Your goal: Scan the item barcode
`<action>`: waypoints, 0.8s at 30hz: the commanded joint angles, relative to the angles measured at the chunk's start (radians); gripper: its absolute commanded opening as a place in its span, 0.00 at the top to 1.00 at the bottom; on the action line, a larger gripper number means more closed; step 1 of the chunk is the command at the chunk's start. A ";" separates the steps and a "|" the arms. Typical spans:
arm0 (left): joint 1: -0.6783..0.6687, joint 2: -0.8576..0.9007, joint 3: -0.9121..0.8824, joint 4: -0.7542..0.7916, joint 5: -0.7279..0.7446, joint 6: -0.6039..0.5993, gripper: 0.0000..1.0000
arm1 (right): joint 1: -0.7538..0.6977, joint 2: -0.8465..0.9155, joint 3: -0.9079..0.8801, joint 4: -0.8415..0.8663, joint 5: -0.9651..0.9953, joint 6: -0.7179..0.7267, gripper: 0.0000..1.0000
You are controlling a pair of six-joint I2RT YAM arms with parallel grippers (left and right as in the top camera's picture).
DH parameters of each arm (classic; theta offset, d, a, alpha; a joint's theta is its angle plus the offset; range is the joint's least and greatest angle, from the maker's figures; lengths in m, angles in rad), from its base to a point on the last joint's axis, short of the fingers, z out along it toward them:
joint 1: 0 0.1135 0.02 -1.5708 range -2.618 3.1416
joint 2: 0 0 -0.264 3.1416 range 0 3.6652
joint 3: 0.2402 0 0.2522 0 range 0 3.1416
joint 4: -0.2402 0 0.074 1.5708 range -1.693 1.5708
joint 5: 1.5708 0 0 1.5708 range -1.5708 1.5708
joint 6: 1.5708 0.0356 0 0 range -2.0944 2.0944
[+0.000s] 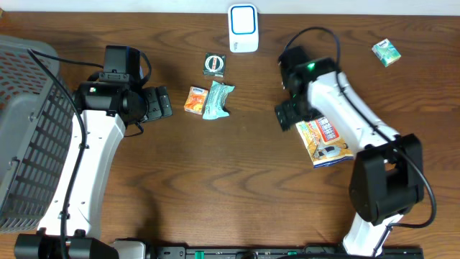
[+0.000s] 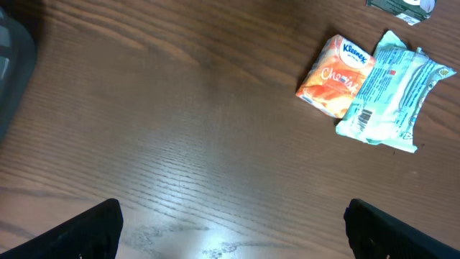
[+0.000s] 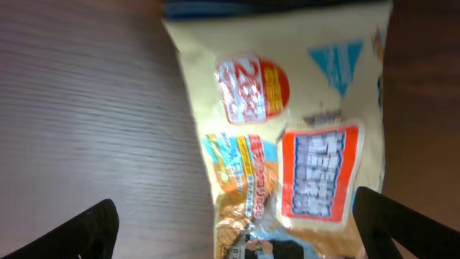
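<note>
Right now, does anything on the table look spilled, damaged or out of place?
Nothing stands out. The snack bag lies flat, skewed to the table edge, by the open right gripper. The teal pack rests against the Kleenex pack; both look intact. Nothing is spilled.

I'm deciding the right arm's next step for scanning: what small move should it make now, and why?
Probably lower the right gripper and close its jaws on the snack packet. The jaws stand open right over it, the packet lies flat on the table, and it is well away from the white scanner.
</note>
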 commanded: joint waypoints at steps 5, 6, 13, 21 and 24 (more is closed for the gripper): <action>0.000 0.005 0.004 -0.003 -0.013 0.005 0.02 | 0.080 0.008 -0.201 0.163 0.292 0.167 0.01; 0.000 0.005 0.004 -0.003 -0.013 0.005 0.02 | 0.079 0.008 -0.224 0.195 0.304 0.167 0.01; 0.000 0.005 0.004 -0.003 -0.013 0.005 0.02 | 0.041 0.008 -0.339 0.424 0.327 0.155 0.01; 0.000 0.005 0.004 -0.003 -0.013 0.005 0.02 | -0.045 0.008 -0.361 0.482 0.150 0.103 0.71; 0.000 0.005 0.004 -0.003 -0.013 0.005 0.02 | -0.071 0.008 -0.360 0.483 0.041 0.103 0.99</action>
